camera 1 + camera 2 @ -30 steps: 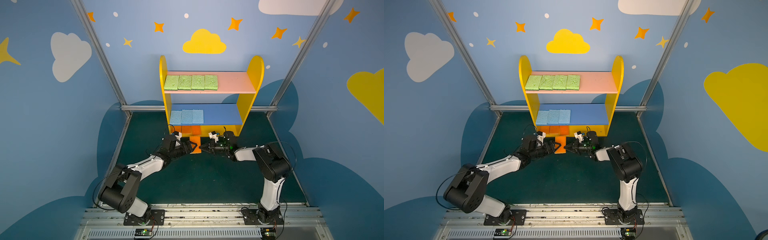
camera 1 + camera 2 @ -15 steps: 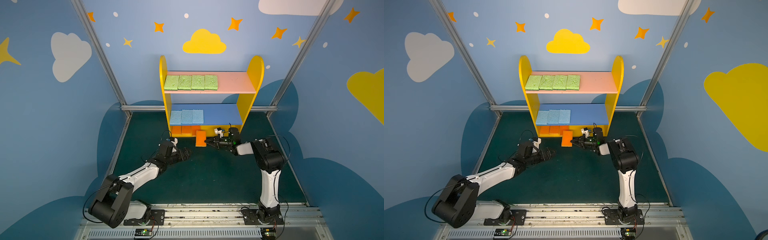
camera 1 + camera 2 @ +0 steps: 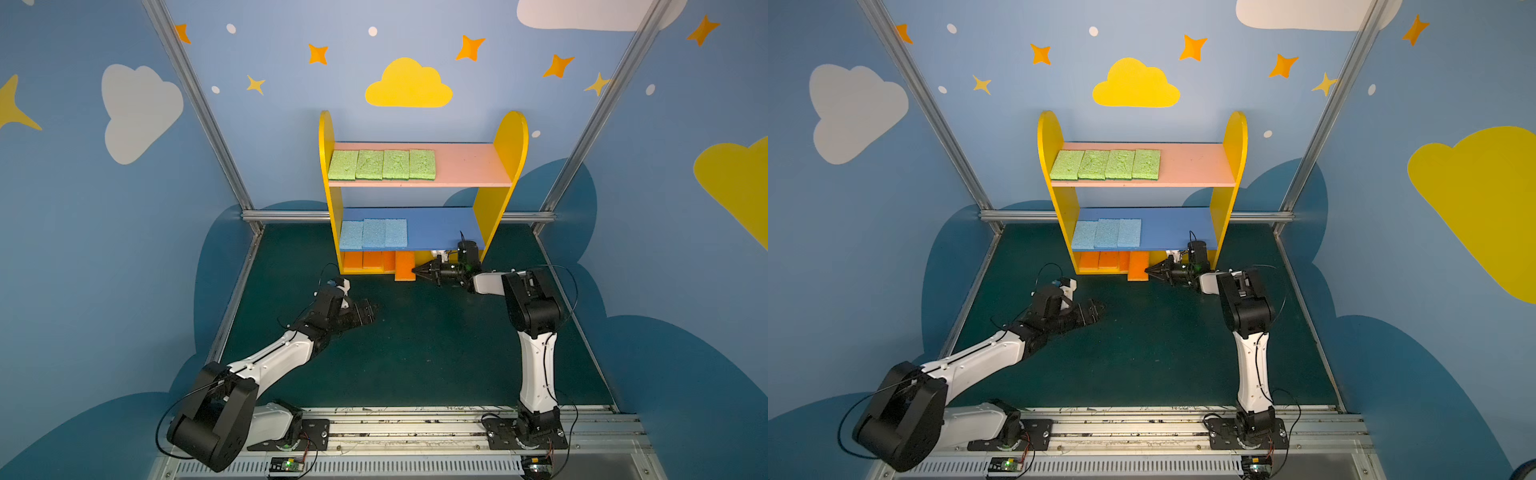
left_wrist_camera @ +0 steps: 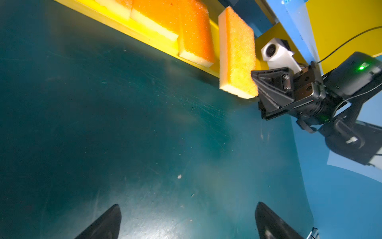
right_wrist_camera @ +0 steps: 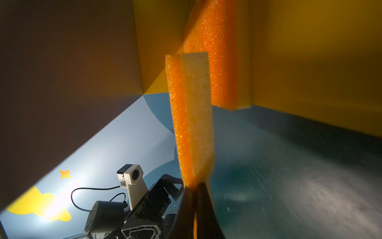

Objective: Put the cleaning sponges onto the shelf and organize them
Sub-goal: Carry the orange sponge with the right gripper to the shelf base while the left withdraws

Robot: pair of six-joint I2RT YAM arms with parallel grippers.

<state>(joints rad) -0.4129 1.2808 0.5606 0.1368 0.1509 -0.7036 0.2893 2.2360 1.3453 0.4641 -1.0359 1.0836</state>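
The shelf [image 3: 505,166] stands at the back. Several green sponges [image 3: 382,165] lie in a row on its pink board, three blue ones [image 3: 373,233] on the blue board, and three orange ones [image 3: 365,260] on the yellow base. My right gripper [image 3: 417,270] is shut on a fourth orange sponge [image 3: 404,267], held flat at the base's front, just right of the other three. The right wrist view shows its orange and yellow layers [image 5: 192,115] pinched at the near end. My left gripper [image 3: 372,309] hovers open and empty over the mat, well in front of the shelf.
Dark green mat [image 3: 415,353] covers the floor between blue walls. The right half of each shelf board is bare. The right arm's wrist [image 4: 310,89] sits low beside the shelf's right side panel. A metal rail [image 3: 395,428] runs along the front.
The left gripper has drawn back from the sponge toward the front left, staying open. The right gripper has carried the orange sponge back to the shelf's base.
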